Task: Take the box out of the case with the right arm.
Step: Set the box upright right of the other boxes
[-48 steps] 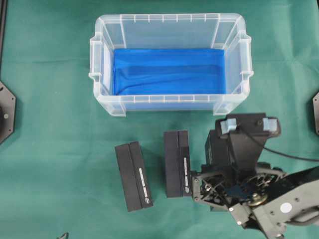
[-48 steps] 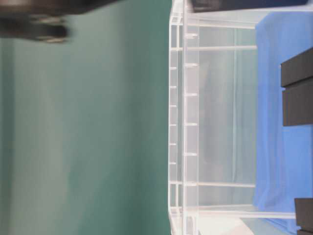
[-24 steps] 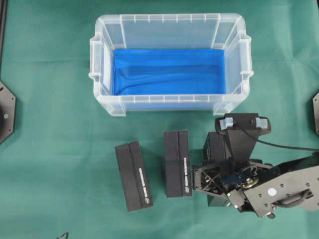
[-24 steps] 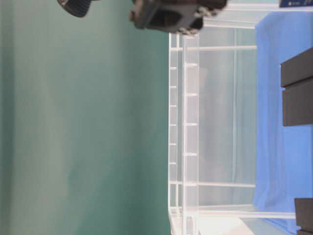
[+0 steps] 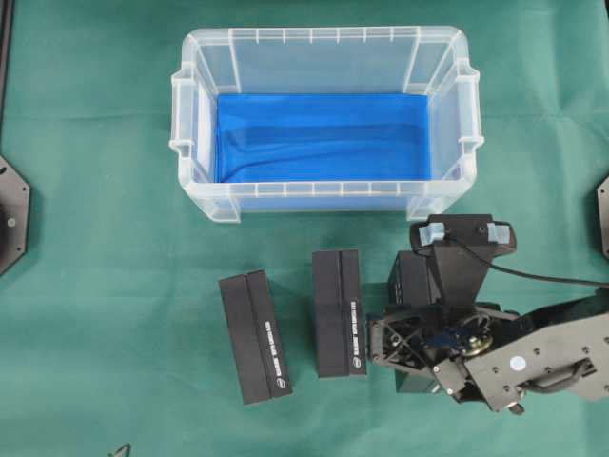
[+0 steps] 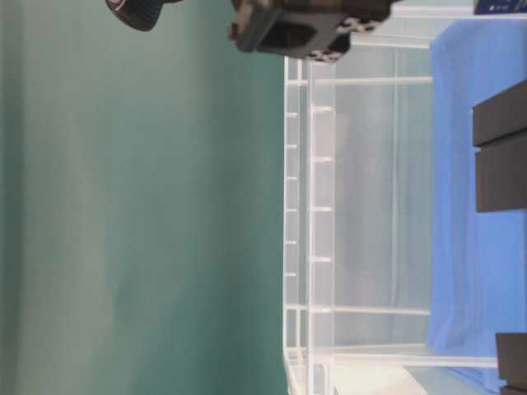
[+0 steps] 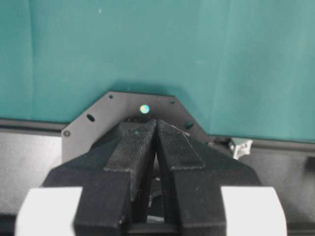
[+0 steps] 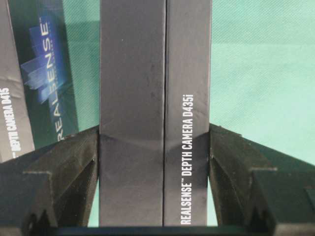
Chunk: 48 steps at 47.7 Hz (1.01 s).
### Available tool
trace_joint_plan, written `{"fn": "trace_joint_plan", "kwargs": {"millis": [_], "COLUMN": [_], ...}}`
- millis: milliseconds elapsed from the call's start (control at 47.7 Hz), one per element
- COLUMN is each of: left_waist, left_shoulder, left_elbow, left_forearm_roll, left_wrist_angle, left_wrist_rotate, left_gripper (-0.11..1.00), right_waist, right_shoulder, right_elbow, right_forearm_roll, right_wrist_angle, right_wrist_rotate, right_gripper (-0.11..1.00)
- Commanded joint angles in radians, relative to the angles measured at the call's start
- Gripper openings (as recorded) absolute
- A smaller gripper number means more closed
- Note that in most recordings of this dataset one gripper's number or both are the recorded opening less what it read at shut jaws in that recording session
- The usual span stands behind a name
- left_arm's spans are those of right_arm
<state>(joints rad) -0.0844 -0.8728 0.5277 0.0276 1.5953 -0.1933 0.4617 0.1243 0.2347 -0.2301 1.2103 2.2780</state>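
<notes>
Green-covered counter (image 5: 105,314). Case (image 5: 324,195) at far centre, holding only blue liner. Right end effector (image 8: 155,162) clamping box (image 8: 155,98) near-right of case, beside two boxes (image 5: 300,324) already lying out. Lowering level advisable; releasing only once box is resting flat. Left end effector (image 7: 156,142) clenched, holding nothing.

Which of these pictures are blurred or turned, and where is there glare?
Overhead view: sharp, evenly lit, soft shine on the case walls. Table-level view: turned sideways, with the dark arm parts at the top edge out of focus. Left wrist view: the left gripper is close and soft, with one small bright glint on the plate behind. Right wrist view: the box is sharp and its print readable.
</notes>
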Motion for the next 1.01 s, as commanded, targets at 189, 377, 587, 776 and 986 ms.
{"fn": "trace_joint_plan", "kwargs": {"millis": [189,377,587,776,986], "left_waist": [0.0,0.0,0.0,0.0,0.0], "left_shoulder": [0.003,0.005,0.008,0.008,0.008], "left_elbow": [-0.009,-0.009,-0.009,-0.009,-0.009], "left_forearm_roll": [0.002,0.002,0.002,0.002,0.003], "left_wrist_angle": [-0.003,-0.003,-0.003,-0.003,-0.003], "left_wrist_rotate": [0.0,0.0,0.0,0.0,0.0], "left_gripper": [0.0,0.0,0.0,0.0,0.0], "right_waist": [0.002,0.002,0.0,0.0,0.0], "right_shoulder": [-0.02,-0.023,-0.051,-0.101,-0.146], "right_elbow": [-0.025,-0.032,-0.043,-0.104,-0.239], "right_forearm_roll": [0.002,0.002,0.002,-0.003,-0.026], "right_wrist_angle": [-0.009,0.012,0.043,0.149,0.347], "right_wrist_rotate": [-0.003,-0.003,-0.005,-0.011,-0.049], "right_gripper": [0.85,0.9,0.89,0.89,0.89]}}
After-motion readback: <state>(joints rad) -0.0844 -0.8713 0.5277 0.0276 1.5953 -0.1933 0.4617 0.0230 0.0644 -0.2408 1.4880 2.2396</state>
